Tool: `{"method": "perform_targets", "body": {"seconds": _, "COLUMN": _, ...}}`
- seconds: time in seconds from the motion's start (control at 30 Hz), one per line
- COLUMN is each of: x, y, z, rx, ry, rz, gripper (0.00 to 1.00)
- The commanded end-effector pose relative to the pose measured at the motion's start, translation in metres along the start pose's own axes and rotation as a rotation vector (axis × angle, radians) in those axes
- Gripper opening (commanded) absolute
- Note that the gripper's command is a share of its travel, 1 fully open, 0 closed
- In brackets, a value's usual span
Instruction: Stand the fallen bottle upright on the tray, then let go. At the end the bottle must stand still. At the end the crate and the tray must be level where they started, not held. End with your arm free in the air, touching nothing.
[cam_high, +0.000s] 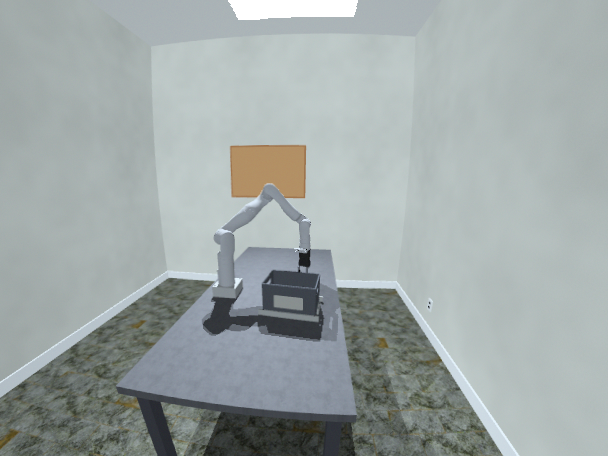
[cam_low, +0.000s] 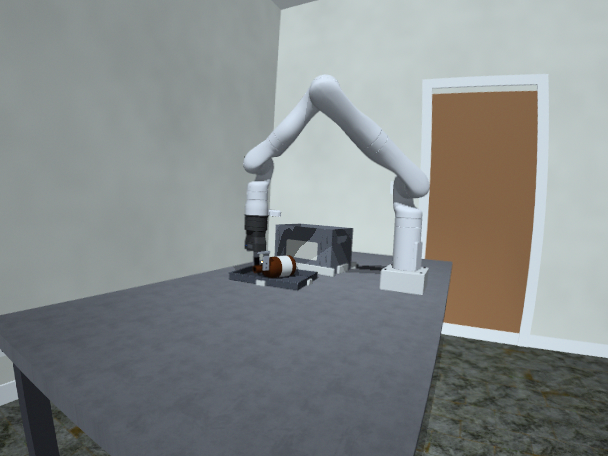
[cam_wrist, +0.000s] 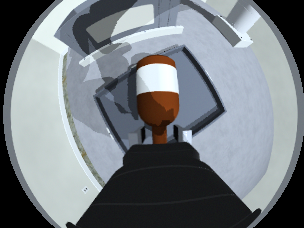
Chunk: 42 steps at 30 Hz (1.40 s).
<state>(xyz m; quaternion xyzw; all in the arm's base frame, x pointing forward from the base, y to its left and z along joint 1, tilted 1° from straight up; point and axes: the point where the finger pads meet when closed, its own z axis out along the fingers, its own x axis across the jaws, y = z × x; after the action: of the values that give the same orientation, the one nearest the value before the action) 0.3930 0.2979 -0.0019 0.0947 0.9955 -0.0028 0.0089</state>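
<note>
A brown bottle (cam_low: 274, 267) (cam_wrist: 158, 104) with a white label lies on its side on the dark tray (cam_low: 281, 284) (cam_wrist: 205, 83). My gripper (cam_low: 261, 265) (cam_wrist: 159, 131) is open and points straight down, with its fingers on either side of the bottle's narrow neck. In the wrist view a gap shows between the neck and each finger. The dark grey crate (cam_high: 290, 298) (cam_low: 339, 245) (cam_wrist: 72, 37) stands level beside the tray. The crate hides the bottle and the tray in the top view.
The crate has a pale strip (cam_high: 291, 315) (cam_low: 318, 270) along its base. The arm's base (cam_high: 227, 288) (cam_low: 404, 280) stands on the table (cam_high: 240, 370) (cam_low: 250, 360), across from the tray. The tray has raised walls around the bottle.
</note>
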Motion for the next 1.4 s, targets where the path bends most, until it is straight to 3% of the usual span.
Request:
{"method": "perform_targets", "body": {"seconds": 0.0, "x": -0.0005, "y": -0.0012, "z": 0.0031, "rx": 0.002, "ry": 0.0, "rz": 0.002, "gripper": 1.0}}
{"method": "perform_targets", "body": {"seconds": 1.37, "x": -0.0005, "y": -0.0012, "z": 0.0113, "rx": 0.002, "ry": 0.0, "rz": 0.002, "gripper": 1.0}}
